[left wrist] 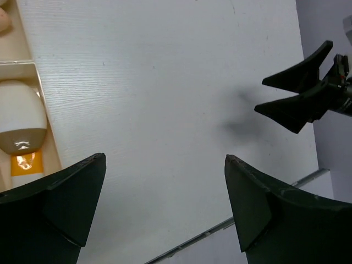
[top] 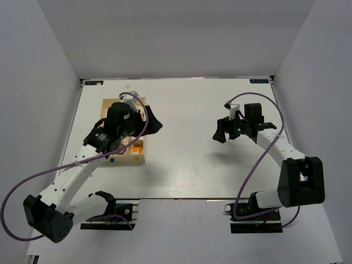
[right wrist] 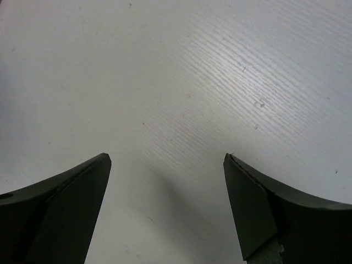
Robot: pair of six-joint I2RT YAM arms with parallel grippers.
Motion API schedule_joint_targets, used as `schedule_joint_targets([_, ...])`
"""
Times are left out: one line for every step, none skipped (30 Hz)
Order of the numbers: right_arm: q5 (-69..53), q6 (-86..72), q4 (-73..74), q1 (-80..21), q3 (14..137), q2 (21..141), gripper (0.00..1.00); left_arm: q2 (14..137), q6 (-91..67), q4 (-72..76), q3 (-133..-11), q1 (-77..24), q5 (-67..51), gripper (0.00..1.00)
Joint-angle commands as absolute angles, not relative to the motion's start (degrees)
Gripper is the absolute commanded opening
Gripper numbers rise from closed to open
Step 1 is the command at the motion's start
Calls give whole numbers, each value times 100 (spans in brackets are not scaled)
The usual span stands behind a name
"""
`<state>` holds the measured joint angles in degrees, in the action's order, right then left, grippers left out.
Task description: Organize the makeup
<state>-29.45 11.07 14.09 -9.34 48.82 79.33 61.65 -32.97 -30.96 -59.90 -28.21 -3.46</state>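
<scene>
Both tools are empty. The left gripper [left wrist: 165, 159] has its fingers spread wide with nothing between them. The right gripper [right wrist: 168, 157] is equally wide, and only bare table shows between its fingers.

Location of the task items: the makeup that can be seen lies in the pale wooden divided tray [top: 132, 160], on the left half of the table. An orange tube with white cap [left wrist: 22, 118] occupies one compartment. Its long axis runs along the tray's length, parallel to the tray wall. A peach sponge [left wrist: 3, 21] sits in the adjoining compartment beyond the cap end, cut off by the frame edge. The left arm hides the rest of the tray from above, so its other contents cannot be told.

Governing relation: the tray lies directly beneath the left arm, just to the outer side of the left fingers, which hang past the tray's inner wall over bare table. The right gripper hovers well apart, across the table's middle, pointing toward the left one. The left arm is therefore the nearer tool for any further work at the tray.

Surface: a white table [top: 187, 170] with fine wood grain and faint scuffs, matte with mild glare. Plain white walls [top: 176, 33] enclose it on three sides.
</scene>
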Motion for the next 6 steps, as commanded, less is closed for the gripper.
schedule_joint_targets([-2822,975,1486,-905,5256,7849,89,6003,-3349,-2742,-5783,-2821,-870,98])
schedule_joint_targets([-2673,993,1477,-905,5238,7753,89,5933,-3331,-2777,-5757,-2821,-853,98])
schedule_joint_targets([-2637,941,1433,-923,5203,7682,89,5915,-3322,-2777,-5731,-2821,-853,98])
schedule_joint_targets([-2471,888,1293,-914,5151,7595,89,5880,-3322,-2777,-5704,-2821,-861,98])
schedule_joint_targets([-2435,870,1222,-914,5107,7420,89,5810,-3322,-2769,-5678,-2821,-844,98])
schedule_joint_targets([-2452,853,1187,-905,5046,7322,89,5766,-3322,-2751,-5626,-2821,-844,98])
